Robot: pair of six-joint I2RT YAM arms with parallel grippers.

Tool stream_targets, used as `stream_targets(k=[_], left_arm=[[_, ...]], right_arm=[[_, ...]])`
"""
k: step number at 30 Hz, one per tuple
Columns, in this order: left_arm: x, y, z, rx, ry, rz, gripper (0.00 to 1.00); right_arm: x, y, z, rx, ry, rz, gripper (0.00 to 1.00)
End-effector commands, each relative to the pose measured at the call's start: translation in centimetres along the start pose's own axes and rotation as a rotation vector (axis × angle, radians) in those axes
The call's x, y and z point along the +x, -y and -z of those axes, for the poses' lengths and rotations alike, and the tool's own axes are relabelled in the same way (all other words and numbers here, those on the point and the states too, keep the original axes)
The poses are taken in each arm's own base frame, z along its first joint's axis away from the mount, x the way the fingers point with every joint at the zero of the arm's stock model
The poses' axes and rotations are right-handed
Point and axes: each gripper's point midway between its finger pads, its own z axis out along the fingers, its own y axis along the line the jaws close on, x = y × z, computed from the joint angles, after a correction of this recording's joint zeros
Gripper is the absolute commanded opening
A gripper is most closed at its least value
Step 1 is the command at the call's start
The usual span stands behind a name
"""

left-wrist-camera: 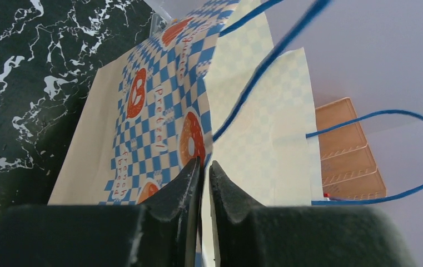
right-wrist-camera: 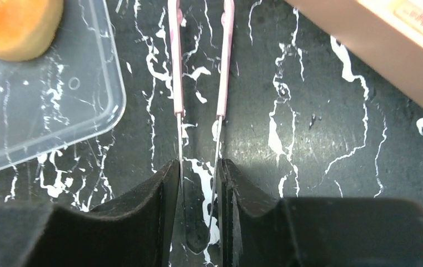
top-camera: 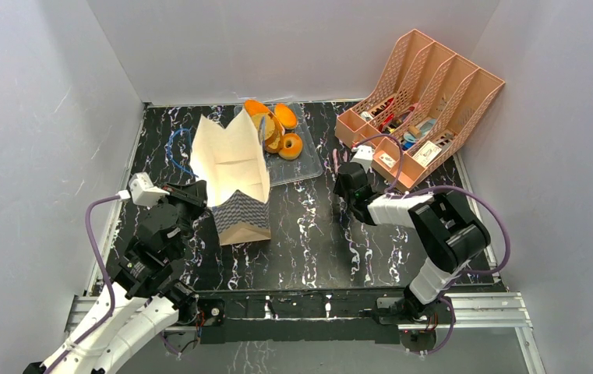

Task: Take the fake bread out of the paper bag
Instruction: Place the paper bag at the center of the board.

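The paper bag [top-camera: 234, 175] stands left of centre on the black marble table, its open top leaning toward the back. My left gripper [top-camera: 199, 193] is at its left edge; in the left wrist view the left gripper [left-wrist-camera: 204, 164] is shut on the bag's checkered paper wall [left-wrist-camera: 159, 111], blue cord handles [left-wrist-camera: 392, 156] looping beyond. Several orange fake bread pieces [top-camera: 275, 128] lie in the clear tray [top-camera: 308, 165] behind the bag. My right gripper [top-camera: 346, 175] is right of the tray; in the right wrist view it [right-wrist-camera: 200, 164] is shut on pink-tipped metal tongs [right-wrist-camera: 200, 83], one bread piece [right-wrist-camera: 17, 25] at top left.
A pink lattice file organizer [top-camera: 421, 105] with small items stands at the back right, and its edge shows in the right wrist view [right-wrist-camera: 376, 44]. The clear tray's corner [right-wrist-camera: 59, 111] lies just left of the tongs. White walls enclose the table on three sides.
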Motion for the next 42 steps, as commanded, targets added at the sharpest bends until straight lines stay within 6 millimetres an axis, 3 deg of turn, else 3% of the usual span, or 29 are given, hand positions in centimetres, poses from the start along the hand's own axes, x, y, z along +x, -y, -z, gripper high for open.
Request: stream_targets(k=[1,8,14,16,28,31,37,39,42], left_arm=[[-1.3,-0.1,0.3,-0.033,0.023,-0.024,0.17],[-1.3,-0.8,0.7,-0.067,0.012,-0.041,0.37],[-2.2,-0.4,1.2,-0.066,0.011,-0.067,0.46],[-2.5,0.0,1.3,-0.062,0.008,-0.079,0.48],[-4.8,3.4,2.0,-0.003,-0.006,-0.136,0.56],[-6.2,4.1,2.9,0.009,0.010,-0.138,0.66],[-9.3,4.8,4.2,0.018,0.078,-0.171,0.67],[-10.9,5.9,4.4,0.037,0.123,-0.194,0.75],[-13.2,7.9,4.4,0.057,0.178,-0.243,0.75]], right_arm=[[1.3,0.0,-0.5,0.026,-0.021,-0.005,0.29],[3.9,-0.6,-1.3,0.021,-0.101,0.007,0.39],[3.0,-1.3,-0.9,0.014,-0.081,0.007,0.53],[1.4,-1.7,-0.3,0.006,-0.046,-0.002,0.56],[-2.4,-3.1,1.7,-0.028,0.031,-0.008,0.59],[-3.4,-3.8,2.2,-0.046,0.053,-0.007,0.69],[-5.5,-5.2,3.1,-0.077,0.093,0.000,0.70],[-6.8,-5.6,3.5,-0.085,0.122,0.002,0.71],[-9.0,-6.0,4.1,-0.085,0.165,0.003,0.71]])
